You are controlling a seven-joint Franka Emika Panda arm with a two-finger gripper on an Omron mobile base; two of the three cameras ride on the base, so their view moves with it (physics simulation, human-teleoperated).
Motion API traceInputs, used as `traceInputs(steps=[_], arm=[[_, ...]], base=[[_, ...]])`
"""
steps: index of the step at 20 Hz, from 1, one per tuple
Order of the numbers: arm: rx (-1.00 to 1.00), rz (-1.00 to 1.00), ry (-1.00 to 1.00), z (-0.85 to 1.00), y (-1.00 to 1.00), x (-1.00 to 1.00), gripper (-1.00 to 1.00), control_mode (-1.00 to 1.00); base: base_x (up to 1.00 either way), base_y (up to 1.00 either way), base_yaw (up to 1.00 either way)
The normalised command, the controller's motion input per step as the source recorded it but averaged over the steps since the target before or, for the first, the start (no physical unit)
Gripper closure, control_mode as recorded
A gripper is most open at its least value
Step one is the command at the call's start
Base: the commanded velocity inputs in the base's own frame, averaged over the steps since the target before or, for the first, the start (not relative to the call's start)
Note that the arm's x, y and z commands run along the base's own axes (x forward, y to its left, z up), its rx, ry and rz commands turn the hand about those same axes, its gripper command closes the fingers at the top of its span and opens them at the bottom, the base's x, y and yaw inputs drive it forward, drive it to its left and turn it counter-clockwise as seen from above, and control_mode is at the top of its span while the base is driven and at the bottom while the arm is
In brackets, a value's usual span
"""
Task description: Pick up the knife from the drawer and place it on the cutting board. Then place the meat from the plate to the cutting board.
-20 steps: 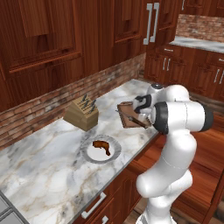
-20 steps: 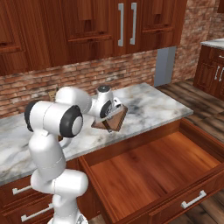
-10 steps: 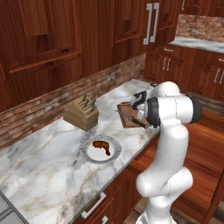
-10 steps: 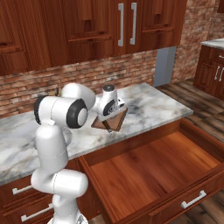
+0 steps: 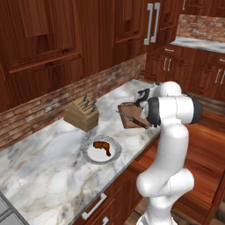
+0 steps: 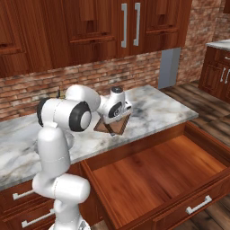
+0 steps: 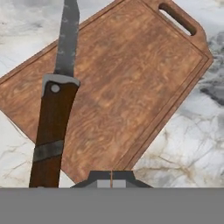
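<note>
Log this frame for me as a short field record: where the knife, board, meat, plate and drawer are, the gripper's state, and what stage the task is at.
knife: lying across the cutting board, blade past one edge
cutting board: flat on the marble counter, beside the arm
meat: on the plate, not yet moved
plate: on the counter, in front of the knife block
drawer: pulled open, floor bare where visible
gripper: shut, just above the board, holding nothing
stage: knife placed; meat transfer remains
</note>
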Motion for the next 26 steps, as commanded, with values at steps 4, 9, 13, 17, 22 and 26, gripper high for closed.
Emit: traceInputs(steps=[4,9,13,17,22,26], arm=[[0.0,-0.02,-0.05,0.67,0.04,-0.4,-1.0,-1.0],[0.03,-0.05,-0.02,0.35,0.01,-0.8,-1.0,-1.0],[0.03,0.0,0.0,0.0,0.35,-0.84,-1.0,-1.0],[0.04,0.0,0.02,0.06,0.6,-0.99,-1.0,-1.0],[0.03,-0.02,0.17,0.59,0.33,-0.73,-1.0,-1.0],[0.06,-0.05,0.26,0.45,0.32,-0.58,-1.0,-1.0]], base=[[0.0,0.0,0.0],[0.0,0.0,0.0],[0.0,0.0,0.0],[0.0,0.0,0.0],[0.0,0.0,0.0],[0.0,0.0,0.0]])
